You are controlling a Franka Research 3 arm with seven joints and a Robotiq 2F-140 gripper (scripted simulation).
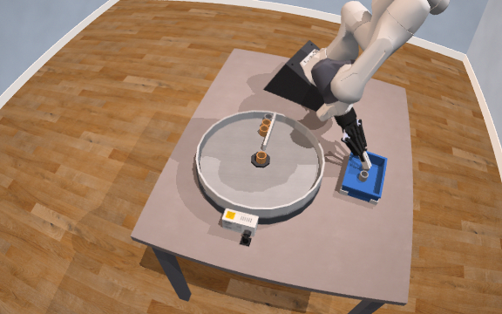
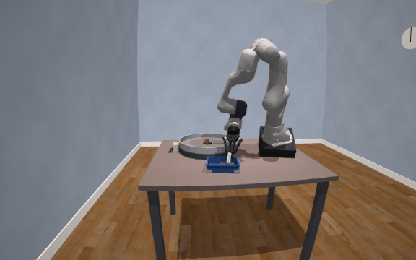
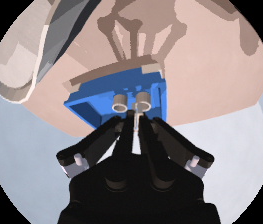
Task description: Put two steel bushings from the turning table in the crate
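Observation:
My gripper [image 1: 366, 165] hangs tilted over the blue crate [image 1: 364, 176], with its fingertips inside the crate's rim. The fingers are shut. In the wrist view the tips [image 3: 136, 117] pinch the wall of a steel bushing [image 3: 142, 100]. A second steel bushing [image 1: 363, 175] lies in the crate just beside it and also shows in the wrist view [image 3: 119, 102]. On the turning table [image 1: 260, 165] one steel bushing [image 1: 268, 116] stands at the far rim, with two brass bushings [image 1: 264, 126] next to it. Another brass bushing [image 1: 260, 157] sits on the black hub at the centre.
A white bar [image 1: 269, 133] runs from the hub to the table's far rim. A small white control box [image 1: 240, 221] sits at the turning table's front. The arm's black base [image 1: 296, 80] stands behind, at the back of the table. The crate also shows in the exterior view [image 2: 222, 164].

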